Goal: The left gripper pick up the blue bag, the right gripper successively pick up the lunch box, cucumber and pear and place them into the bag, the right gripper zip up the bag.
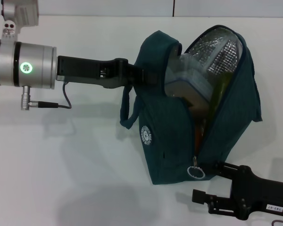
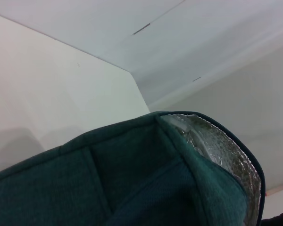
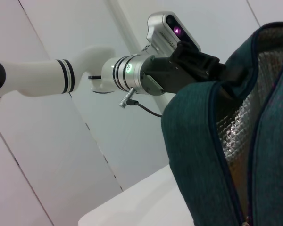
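Plain white tabletop (image 1: 61,165). Dark teal fabric blue bag (image 1: 165,150) stands centre-right of the head view, mouth unzipped, clear lunch box (image 1: 186,82) inside. Left gripper (image 1: 139,75) clamps its rim, upper centre. Right gripper (image 1: 205,186), parted and empty, lower right beside the ring pull (image 1: 196,172): pinch the ring squarely, draw along the track.

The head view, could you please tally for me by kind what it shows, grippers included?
Grippers: 2, the left gripper holding the bag's rim, the right gripper low by the ring zipper pull.
Bags: 1, the blue bag, unzipped.
Lunch boxes: 1, the lunch box inside it.
Total: 4, plus partly hidden green and orange contents.
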`<state>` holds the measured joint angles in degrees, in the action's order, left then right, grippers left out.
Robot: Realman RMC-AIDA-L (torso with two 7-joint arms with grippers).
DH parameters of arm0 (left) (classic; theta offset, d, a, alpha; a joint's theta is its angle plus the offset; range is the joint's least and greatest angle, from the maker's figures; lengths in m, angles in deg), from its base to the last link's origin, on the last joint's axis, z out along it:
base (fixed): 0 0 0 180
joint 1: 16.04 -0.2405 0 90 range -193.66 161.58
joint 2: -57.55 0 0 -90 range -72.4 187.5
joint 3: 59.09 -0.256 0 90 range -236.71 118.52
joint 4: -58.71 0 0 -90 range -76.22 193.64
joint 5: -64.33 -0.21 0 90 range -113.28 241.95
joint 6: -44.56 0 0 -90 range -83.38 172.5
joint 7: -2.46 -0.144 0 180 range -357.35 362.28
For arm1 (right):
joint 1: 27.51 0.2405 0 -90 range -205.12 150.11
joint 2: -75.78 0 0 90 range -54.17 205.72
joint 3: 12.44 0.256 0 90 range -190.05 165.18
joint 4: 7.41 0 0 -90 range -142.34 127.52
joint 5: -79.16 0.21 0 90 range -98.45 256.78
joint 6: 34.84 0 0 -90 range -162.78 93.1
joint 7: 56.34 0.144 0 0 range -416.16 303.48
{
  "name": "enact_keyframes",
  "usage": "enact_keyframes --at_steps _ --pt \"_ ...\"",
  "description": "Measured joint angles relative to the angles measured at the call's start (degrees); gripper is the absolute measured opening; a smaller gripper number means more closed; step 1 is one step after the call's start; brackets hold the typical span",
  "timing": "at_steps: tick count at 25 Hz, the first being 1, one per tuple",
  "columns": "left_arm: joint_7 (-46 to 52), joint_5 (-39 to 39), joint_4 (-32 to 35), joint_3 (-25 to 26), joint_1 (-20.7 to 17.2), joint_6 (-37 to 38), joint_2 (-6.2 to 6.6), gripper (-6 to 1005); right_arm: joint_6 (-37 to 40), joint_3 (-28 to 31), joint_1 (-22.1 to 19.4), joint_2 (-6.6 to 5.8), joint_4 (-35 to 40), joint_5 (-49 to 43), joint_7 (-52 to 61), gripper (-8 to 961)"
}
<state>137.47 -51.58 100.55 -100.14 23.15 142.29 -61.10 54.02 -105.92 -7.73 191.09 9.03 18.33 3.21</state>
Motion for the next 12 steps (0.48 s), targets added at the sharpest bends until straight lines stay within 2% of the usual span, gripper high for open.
enact_keyframes --at_steps 12 --pt "0.0 -0.01 0.0 0.0 0.0 0.09 0.0 38 -1.83 -0.37 0.37 0.08 0.23 -0.23 1.51 591"
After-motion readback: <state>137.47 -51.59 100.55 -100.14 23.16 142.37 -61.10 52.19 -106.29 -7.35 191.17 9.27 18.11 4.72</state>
